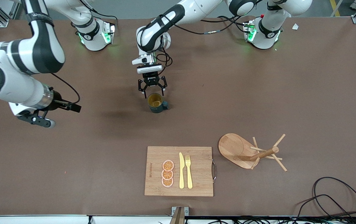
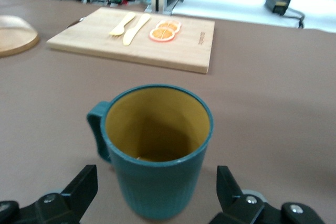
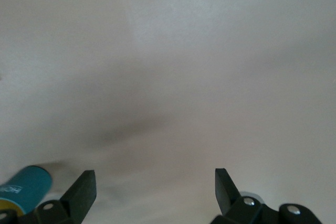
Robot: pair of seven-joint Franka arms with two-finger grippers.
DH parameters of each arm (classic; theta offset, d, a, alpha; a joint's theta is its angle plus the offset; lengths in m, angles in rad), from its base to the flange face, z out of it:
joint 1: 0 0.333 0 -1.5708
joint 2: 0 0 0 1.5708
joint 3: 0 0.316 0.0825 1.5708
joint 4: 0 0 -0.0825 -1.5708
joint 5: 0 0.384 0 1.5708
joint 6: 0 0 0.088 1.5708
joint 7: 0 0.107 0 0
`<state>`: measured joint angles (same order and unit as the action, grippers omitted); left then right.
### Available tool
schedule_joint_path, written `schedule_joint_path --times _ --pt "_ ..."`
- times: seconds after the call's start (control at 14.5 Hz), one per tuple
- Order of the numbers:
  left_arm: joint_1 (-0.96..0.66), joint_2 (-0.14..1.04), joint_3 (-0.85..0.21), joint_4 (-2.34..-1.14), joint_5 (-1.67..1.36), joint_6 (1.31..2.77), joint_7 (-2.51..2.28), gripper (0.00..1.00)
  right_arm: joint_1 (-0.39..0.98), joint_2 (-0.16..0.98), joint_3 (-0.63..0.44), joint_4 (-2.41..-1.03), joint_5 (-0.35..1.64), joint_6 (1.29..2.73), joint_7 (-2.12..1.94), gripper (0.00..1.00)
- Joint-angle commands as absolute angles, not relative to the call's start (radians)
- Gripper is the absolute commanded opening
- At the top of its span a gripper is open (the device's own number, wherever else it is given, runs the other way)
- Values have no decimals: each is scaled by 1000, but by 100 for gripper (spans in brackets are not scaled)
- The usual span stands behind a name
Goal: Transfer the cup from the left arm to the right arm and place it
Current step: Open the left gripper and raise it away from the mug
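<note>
The cup (image 1: 155, 102), a small teal mug with a tan-yellow inside, stands upright on the brown table near its middle. Its handle points toward the left arm's end. My left gripper (image 1: 152, 88) hangs just over the cup's rim, open. In the left wrist view the cup (image 2: 157, 150) sits between the two spread fingers of my left gripper (image 2: 156, 182), with a gap on each side. My right gripper (image 1: 45, 121) waits above the table toward the right arm's end, open and empty (image 3: 156, 182). The cup shows small at the edge of the right wrist view (image 3: 23, 188).
A wooden board (image 1: 196, 183) with three orange slices (image 1: 167, 174), a yellow knife (image 1: 181, 171) and a fork (image 1: 189, 171) lies near the front camera. A wooden mug tree (image 1: 252, 151) stands beside it. Black cables (image 1: 336, 199) lie at the near corner.
</note>
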<state>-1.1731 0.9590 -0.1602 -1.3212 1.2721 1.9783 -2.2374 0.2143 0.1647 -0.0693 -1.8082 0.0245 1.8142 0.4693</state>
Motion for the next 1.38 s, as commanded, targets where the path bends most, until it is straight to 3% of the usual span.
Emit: schedule_joint_path --times 0.0,0.28,0.76,1.1,1.31 --pt "-1161 869 -176 -1348 1116 1971 -2140 100 282 141 -74 -1845 31 1851 625 100" --pt "-1128 702 -178 -1446 988 1977 -2013 100 359 147 -74 -1885 29 1923 860 100" --pt "-984 387 -181 -1664 790 2075 -1714 100 337 164 -77 -1859 32 1937 919 100" --pt "-786 252 -179 -1648 518 2075 -1276 100 383 182 -74 -1864 34 1947 1229 100" --pt "-640 235 -178 -1562 337 2028 -993 100 436 184 -72 -1876 84 1976 1475 100"
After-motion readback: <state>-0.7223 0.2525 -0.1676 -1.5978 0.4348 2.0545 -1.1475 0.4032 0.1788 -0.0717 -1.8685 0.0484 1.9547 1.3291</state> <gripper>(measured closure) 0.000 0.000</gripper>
